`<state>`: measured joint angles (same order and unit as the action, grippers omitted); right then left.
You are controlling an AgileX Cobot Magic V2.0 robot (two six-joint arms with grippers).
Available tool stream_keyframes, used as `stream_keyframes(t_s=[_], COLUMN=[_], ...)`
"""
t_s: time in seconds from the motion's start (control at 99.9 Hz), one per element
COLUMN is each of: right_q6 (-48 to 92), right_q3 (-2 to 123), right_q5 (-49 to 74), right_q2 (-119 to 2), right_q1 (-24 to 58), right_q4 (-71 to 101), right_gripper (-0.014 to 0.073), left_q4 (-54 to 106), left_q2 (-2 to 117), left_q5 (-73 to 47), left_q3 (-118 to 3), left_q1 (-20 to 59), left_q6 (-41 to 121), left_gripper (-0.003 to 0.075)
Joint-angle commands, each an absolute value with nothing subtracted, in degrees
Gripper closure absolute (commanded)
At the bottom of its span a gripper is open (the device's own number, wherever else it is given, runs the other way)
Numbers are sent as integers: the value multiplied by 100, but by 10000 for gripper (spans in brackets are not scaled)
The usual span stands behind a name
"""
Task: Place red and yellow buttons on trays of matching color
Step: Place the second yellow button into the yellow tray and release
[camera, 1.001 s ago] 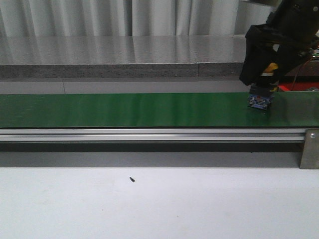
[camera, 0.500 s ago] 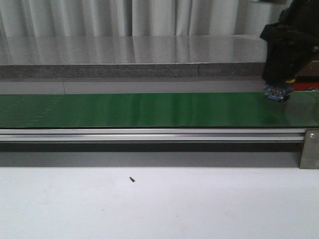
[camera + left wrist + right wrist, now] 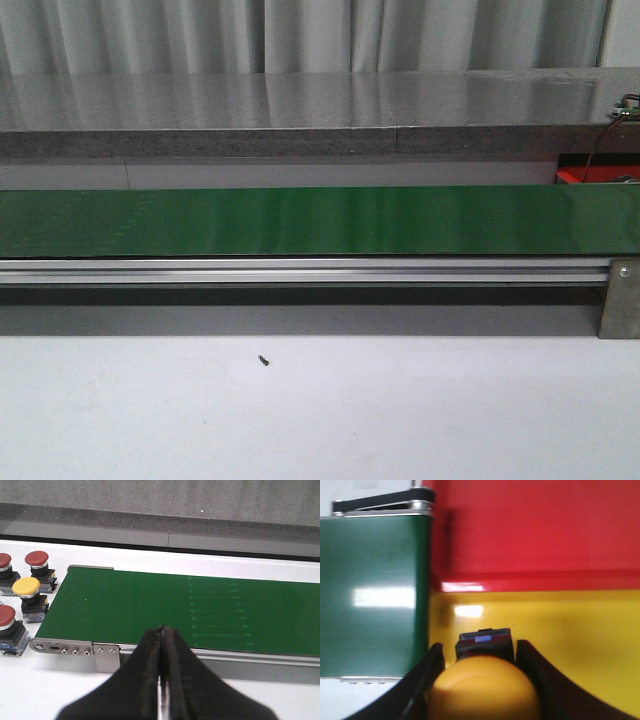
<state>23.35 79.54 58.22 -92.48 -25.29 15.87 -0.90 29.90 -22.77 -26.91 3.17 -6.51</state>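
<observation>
Backdrop: pale pleated curtain [image 3: 300, 35] behind a grey ledge, seen from the front.
Table [image 3: 320, 410]: white, bare but for a small dark speck [image 3: 264, 360] near the middle.
Belt [image 3: 300, 220]: green, running straight across the front view, with an aluminium rail [image 3: 300, 270] along its near edge; no arm in that view.
Red tray [image 3: 598, 175]: only a sliver showing at the far right behind the belt in the front view; wide and flat in the right wrist view [image 3: 535, 530], just beside the belt's end.
Yellow tray [image 3: 580, 630]: edge to edge with the red tray, also beside the belt's end.
Right pincer [image 3: 482, 685]: clamped on a yellow button [image 3: 482, 690], one dark finger [image 3: 427, 680] on each side of the cap; above the yellow tray; touching the tray or not, cannot tell.
Button base [image 3: 485, 645]: dark block with a blue mark, poking out beyond the cap.
Left pincer [image 3: 162, 680]: fingers pressed together, holding nothing, hanging near the other end of the belt.
Waiting buttons: on the table off that belt end, three red [image 3: 36, 558] [image 3: 4, 561] [image 3: 6, 616] and one yellow [image 3: 26, 586], all upright on dark bases, close together.
</observation>
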Motion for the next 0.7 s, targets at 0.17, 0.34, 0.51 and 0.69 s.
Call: stream_keyframes(t_s=[0.17, 0.34, 0.51, 0.69], right_q6=[2279, 2279, 2279, 2279], right_q3=[7500, 7219, 7091, 7091], right_q5=[4868, 4507, 4283, 4229], right_q2=[-9164, -9560, -9835, -10034], right_q1=[-3001, -3001, -3007, -3007], right_q4=[1838, 1783, 1766, 1766], right_gripper=[395, 395, 395, 395], left_q4=[-47, -47, -47, -47], left_q2=[3009, 3009, 3009, 3009], left_q5=[-1855, -1855, -1855, -1855], left_q3=[-2858, -2858, -2858, -2858], left_q1=[351, 351, 351, 351], left_q6=[-703, -703, -703, -703], left_gripper=[740, 740, 740, 740])
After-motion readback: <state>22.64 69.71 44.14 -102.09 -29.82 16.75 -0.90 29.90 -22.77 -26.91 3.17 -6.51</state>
